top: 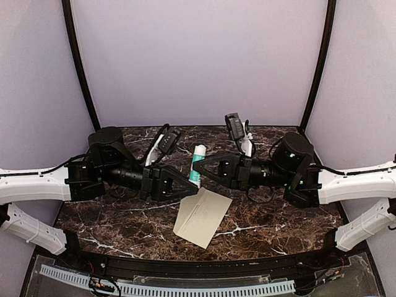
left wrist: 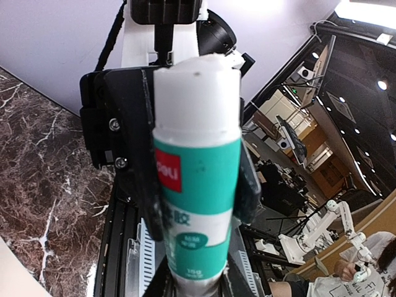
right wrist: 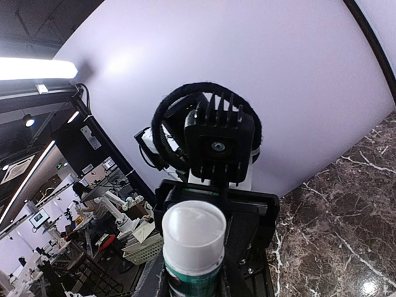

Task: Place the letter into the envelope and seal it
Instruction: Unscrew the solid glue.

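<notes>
The cream-beige envelope (top: 202, 216) lies flat on the marble table, just in front of both grippers. The letter is out of view. A glue stick (top: 198, 162) with a teal body and white cap hangs above the table between the two arms. My left gripper (top: 192, 185) is shut on its white bottom end, one finger pressing on each side. My right gripper (top: 203, 169) comes in from the opposite side and closes on the same stick, whose white cap (right wrist: 193, 232) rises between its fingers. Both grippers hover over the envelope's far edge.
The dark marble table (top: 117, 219) ends at a black rail (top: 185, 267) along the near edge. Purple backdrop walls with black poles (top: 80, 68) close the back and sides. Both arms' bases stand at the far left and right.
</notes>
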You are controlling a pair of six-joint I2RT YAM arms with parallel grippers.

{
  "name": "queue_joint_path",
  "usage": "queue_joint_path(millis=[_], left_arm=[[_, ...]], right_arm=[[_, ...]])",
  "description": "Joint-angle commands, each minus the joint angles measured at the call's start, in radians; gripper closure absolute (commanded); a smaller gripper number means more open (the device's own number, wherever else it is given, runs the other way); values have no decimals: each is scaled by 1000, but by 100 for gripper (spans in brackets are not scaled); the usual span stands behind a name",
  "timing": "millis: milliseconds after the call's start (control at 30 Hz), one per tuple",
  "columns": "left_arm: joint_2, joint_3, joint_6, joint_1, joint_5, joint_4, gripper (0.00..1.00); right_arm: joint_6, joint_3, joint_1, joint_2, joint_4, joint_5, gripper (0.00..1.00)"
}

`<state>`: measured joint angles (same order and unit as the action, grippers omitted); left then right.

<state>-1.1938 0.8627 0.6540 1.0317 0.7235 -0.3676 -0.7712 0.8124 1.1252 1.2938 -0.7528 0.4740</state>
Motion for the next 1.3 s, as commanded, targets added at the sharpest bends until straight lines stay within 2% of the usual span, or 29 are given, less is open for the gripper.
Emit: queue_joint_path(millis=[0,133,367,467,600,800,867,933,1033,1133,1267], left_arm=[[31,18,-67,-1,-169,117,100],[25,57,-104,-2,-319,262,100],[41,57,-85,-3,-582,357,100],[45,55,-78,-6,-626,393,100],[42,54,-67,-8,-663,426,100],[27,58,-62,-9,-668,449,100],[31,56,-60,-10,-660,445,100],[40,49,-55,-14,-645,430,100],[57,27,-51,-26,-600,379,100],[72,5,-47,-43,-485,305,100],[76,-22,-41,-51,-328,200,100]], right_arm=[[37,45,11,-15,121,-78,88],[86,106,32,3,300,-190,90],[59,246,73,115,587,-437,93],[3,327,85,189,729,-540,95],[-51,426,104,285,879,-639,92],[-57,491,125,336,917,-662,87],[-50,464,125,306,869,-652,81],[-36,401,125,244,790,-636,70],[-9,308,124,148,666,-615,44],[17,228,120,60,588,-600,26],[33,114,89,-45,478,-551,18]])
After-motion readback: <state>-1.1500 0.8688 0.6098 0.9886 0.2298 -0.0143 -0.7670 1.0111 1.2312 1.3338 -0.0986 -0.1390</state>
